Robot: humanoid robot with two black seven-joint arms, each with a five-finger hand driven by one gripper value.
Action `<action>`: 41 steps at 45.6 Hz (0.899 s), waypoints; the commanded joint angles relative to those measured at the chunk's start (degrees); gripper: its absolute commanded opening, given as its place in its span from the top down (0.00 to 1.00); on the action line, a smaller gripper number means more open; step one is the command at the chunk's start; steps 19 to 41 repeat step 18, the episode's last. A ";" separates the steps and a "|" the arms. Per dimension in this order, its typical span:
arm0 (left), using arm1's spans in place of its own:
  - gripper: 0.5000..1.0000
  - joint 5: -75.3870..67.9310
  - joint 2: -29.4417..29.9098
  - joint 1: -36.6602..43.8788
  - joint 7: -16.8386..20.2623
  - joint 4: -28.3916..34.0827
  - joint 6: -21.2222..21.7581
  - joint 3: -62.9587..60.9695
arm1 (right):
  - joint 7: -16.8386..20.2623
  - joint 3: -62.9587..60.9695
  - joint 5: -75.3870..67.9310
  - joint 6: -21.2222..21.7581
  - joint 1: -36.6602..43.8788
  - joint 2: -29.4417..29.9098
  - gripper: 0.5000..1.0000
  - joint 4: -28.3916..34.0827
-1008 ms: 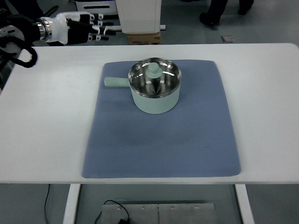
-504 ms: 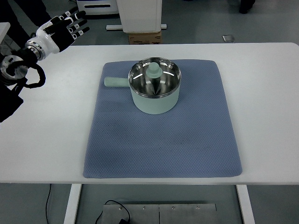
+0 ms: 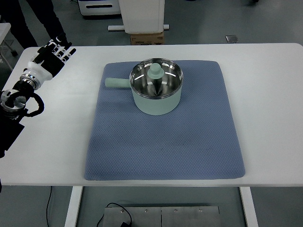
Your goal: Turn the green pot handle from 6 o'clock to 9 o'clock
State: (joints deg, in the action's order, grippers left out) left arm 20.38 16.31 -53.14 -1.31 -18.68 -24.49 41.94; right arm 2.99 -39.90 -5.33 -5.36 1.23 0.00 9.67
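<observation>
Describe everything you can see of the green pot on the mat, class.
The pot is pale green outside with a shiny metal inside and rim. It stands upright on the far half of a blue mat. Its short green handle sticks out level toward the picture's left. A green knob, apparently on a lid, shows at its mouth. Only the mat touches it; the left hand is well away, near the table's left edge.

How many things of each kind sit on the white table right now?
Green pot: 1
Blue mat: 1
Robot hand, the left hand, over the table's left edge: 1
Total: 3
</observation>
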 commanded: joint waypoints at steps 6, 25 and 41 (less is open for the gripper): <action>0.00 0.45 -0.13 0.76 0.08 0.05 0.05 0.16 | 0.09 -0.09 -0.03 0.00 0.00 0.00 0.00 0.08; 0.00 0.80 -1.36 1.46 0.08 -0.04 0.05 0.24 | 0.27 -0.18 -0.21 0.09 0.00 0.00 0.00 0.35; 0.00 0.80 -1.36 1.46 0.08 -0.04 0.05 0.24 | 0.27 -0.18 -0.21 0.09 0.00 0.00 0.00 0.35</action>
